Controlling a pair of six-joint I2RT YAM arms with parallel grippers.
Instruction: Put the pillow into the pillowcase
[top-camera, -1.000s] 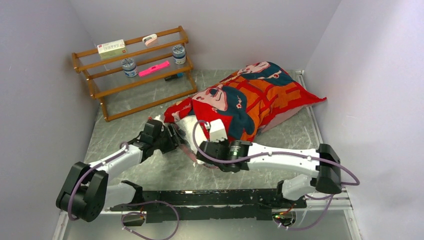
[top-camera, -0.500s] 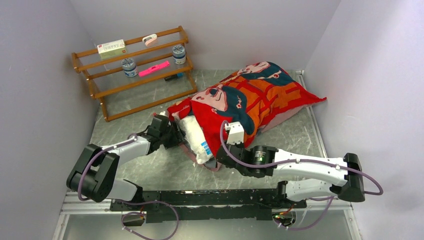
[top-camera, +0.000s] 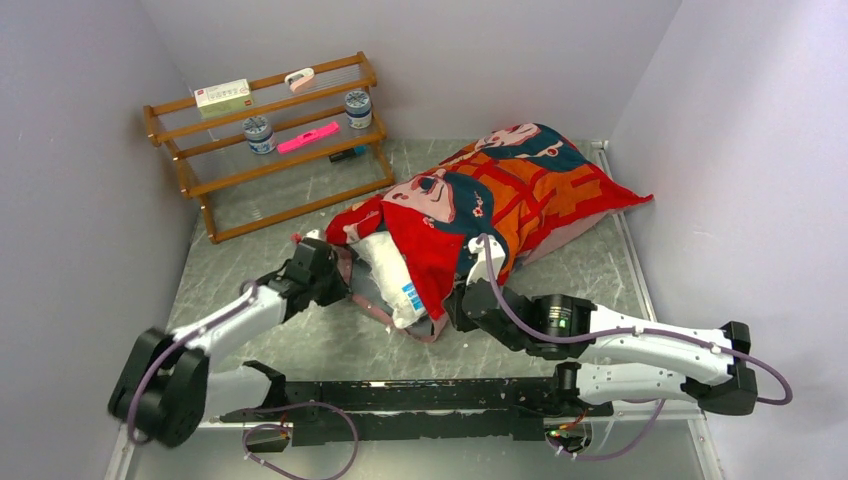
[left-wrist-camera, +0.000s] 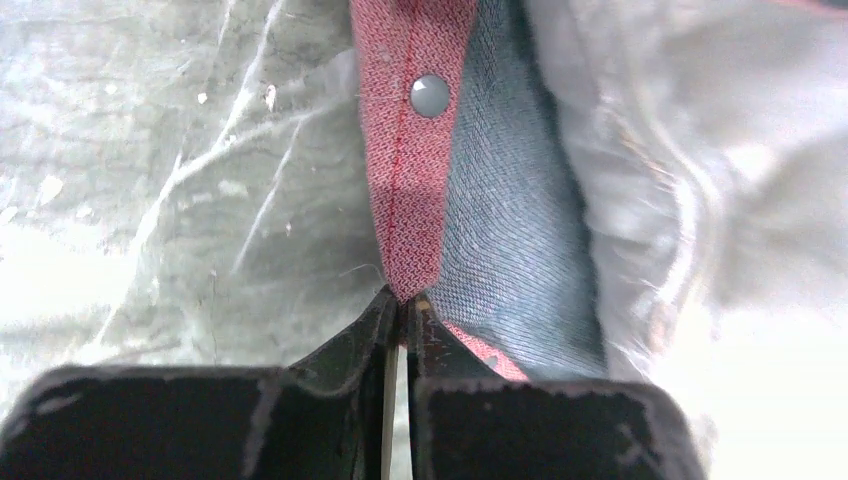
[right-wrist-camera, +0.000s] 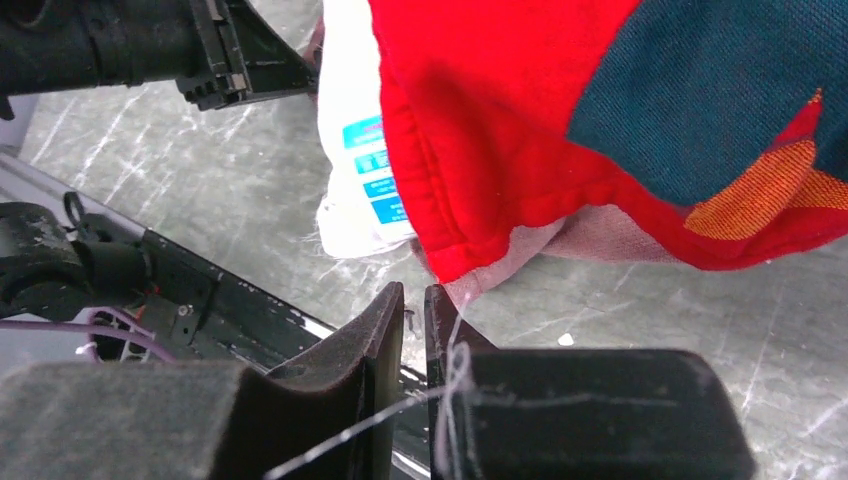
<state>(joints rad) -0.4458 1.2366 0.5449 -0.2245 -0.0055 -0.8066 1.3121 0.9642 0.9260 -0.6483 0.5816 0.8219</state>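
On the desk (top-camera: 300, 345):
pillow (top-camera: 388, 275): mostly inside pillowcase (top-camera: 500, 200)
left fingers (left-wrist-camera: 402, 318): pinching the pillowcase's hem
right fingers (right-wrist-camera: 412, 310): nearly closed, empty, beside the hem

Left arm reaches forward, low; left end effector (left-wrist-camera: 402, 318) pinched closed. Right arm stretched leftward, elbow low; right end effector (right-wrist-camera: 413, 305) nearly closed, narrow gap, gripping nothing.

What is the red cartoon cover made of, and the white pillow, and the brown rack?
The red cartoon-printed pillowcase looks like soft woven cloth: matte, wrinkled, with a stitched hem and a metal snap seen in the left wrist view. The plump white pillow seems to be fabric over soft stuffing, since it bulges and creases. The brown slatted rack looks like varnished wood, slightly glossy, though I can't be sure.
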